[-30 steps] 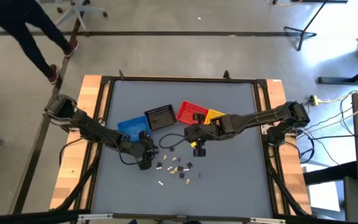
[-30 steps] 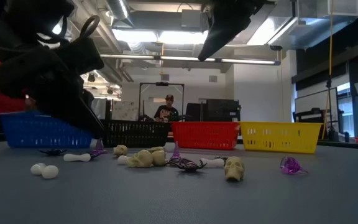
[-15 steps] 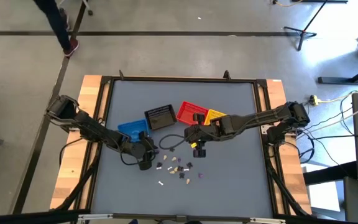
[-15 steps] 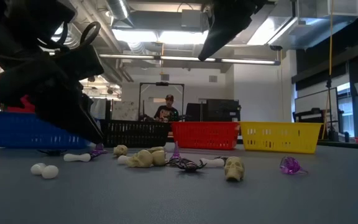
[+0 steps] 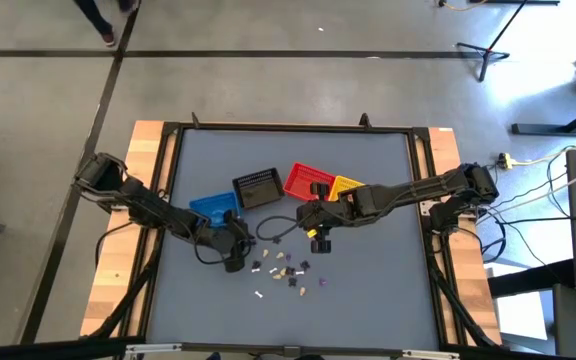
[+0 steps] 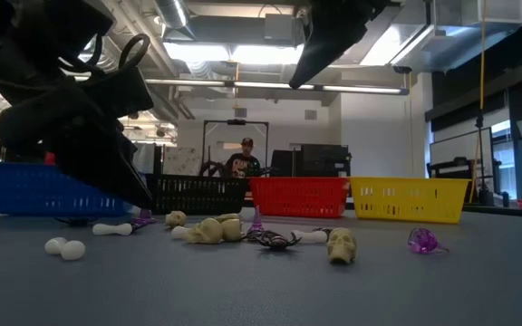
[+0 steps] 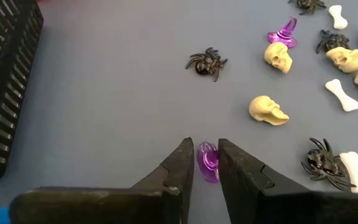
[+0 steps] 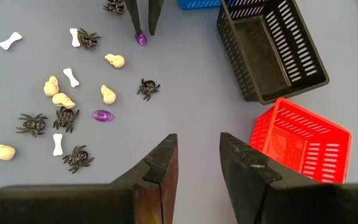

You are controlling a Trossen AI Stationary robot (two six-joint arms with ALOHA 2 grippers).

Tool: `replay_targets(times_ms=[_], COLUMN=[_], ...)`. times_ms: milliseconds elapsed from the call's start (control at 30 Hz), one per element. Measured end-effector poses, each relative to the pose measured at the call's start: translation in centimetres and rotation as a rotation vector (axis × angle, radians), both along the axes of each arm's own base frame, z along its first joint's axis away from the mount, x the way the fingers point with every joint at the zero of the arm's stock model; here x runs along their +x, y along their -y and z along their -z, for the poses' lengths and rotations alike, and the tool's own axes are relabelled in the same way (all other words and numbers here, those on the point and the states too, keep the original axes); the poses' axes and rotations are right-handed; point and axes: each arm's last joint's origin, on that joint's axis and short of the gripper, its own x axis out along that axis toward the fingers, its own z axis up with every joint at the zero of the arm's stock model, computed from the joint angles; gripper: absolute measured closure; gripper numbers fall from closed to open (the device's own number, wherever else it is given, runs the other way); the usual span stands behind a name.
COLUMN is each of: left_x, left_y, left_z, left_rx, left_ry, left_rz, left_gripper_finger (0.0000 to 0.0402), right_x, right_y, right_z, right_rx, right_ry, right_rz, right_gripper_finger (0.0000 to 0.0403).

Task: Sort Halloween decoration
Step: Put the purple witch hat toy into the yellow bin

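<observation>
Small trinkets lie scattered on the grey table (image 5: 388, 290): black spiders, cream skulls, white bones and purple pieces (image 5: 283, 270) (image 6: 211, 231). My left gripper (image 5: 234, 264) (image 7: 206, 158) is down at the table on the left edge of this scatter, closing on a small purple trinket (image 7: 207, 163). The right wrist view shows the same gripper (image 8: 143, 28) from farther off. My right gripper (image 5: 318, 240) (image 8: 199, 155) hovers open and empty above the table, between the baskets and the trinkets. My left gripper has the purple trinket (image 7: 207, 167) between its two fingertips (image 7: 185, 158). The fingers come down at a slant from the table's left. The trinket (image 8: 142, 39) sits at the very tips and still rests on the table (image 6: 141, 217).
Four small baskets stand in a row beyond the trinkets: blue (image 5: 211, 207), black (image 5: 258, 188), red (image 5: 308, 181), yellow (image 5: 346, 187). A black spider (image 7: 207, 62) and a skull (image 7: 267, 110) lie just ahead of the left gripper. A person sits in the room behind (image 6: 243, 161).
</observation>
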Motion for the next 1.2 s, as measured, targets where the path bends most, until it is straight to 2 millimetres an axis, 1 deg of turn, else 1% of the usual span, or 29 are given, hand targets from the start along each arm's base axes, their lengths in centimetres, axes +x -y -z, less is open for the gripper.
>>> replay_targets(times_ms=[367,700,800,967,1200], left_x=[0.0,0.2,0.8,2.1,4.4], left_y=[0.0,0.0,0.3,0.7,0.8], left_z=[0.0,-0.1,-0.7,-2.2,-4.9], left_rx=[-0.023,-0.025,-0.032,0.006,0.065], left_ry=[-0.008,-0.006,0.018,0.06,0.146], left_rz=[0.019,0.02,0.023,0.072,0.115], left_gripper_finger=[0.0398,0.0401,0.0401,0.0401,0.0401], right_x=[0.0,0.0,0.0,-0.3,-1.9], right_y=[0.0,0.0,0.0,0.1,0.4], right_z=[0.0,0.0,0.0,-0.3,-2.5], right_rx=[0.0,-0.003,-0.008,-0.009,-0.007], right_ry=[0.0,-0.005,-0.006,-0.005,0.039], right_rz=[-0.001,-0.004,-0.007,-0.007,0.0], right_gripper_finger=[0.0288,0.0288,0.0288,0.0288,0.0288])
